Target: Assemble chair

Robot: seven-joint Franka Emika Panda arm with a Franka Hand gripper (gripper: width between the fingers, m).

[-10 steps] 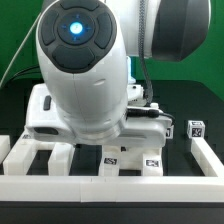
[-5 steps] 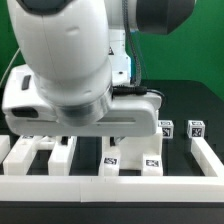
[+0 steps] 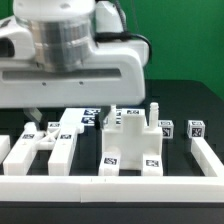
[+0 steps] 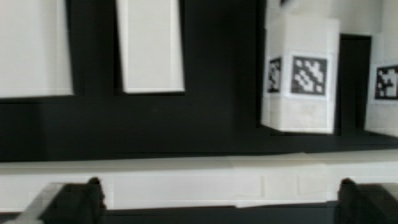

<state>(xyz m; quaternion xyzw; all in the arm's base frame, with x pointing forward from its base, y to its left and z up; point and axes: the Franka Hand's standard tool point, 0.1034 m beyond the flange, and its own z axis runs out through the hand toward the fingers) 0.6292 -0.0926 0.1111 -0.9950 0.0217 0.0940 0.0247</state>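
**A:** Nearest to us, in the wrist view, how do the jaws stand?

**B:** We see the gripper (image 4: 222, 200) with its two dark fingertips (image 4: 80, 198) set wide apart. They clamp nothing. Between them we see only a long white bar (image 4: 196, 172) running crosswise, and we cannot tell whether the tips touch it.

**A:** And past that bar?

**B:** First the black table (image 4: 214, 120). Then come two flat white slats (image 4: 151, 45) lying side by side. Beside them is a white tagged piece (image 4: 302, 75) with a black-and-white square on its face.

**A:** Now the exterior view, front to back.

**B:** Along the lower edge of the frame lies the border bar (image 3: 100, 183). Just behind it we find the chair's parts on the table. The slotted frame (image 3: 62, 148) is at lower left. The chunky slab piece (image 3: 128, 148) is at lower centre, with two pegs standing upright and tags on its front. Further back, right of centre, the small cubes (image 3: 167, 129) sit side by side, each showing a tag.

**A:** And farthest?

**B:** The arm (image 3: 70, 50) fills the upper left and centre of the frame, hanging above the slotted frame and apart from it. In that view we can just make out the jaws.
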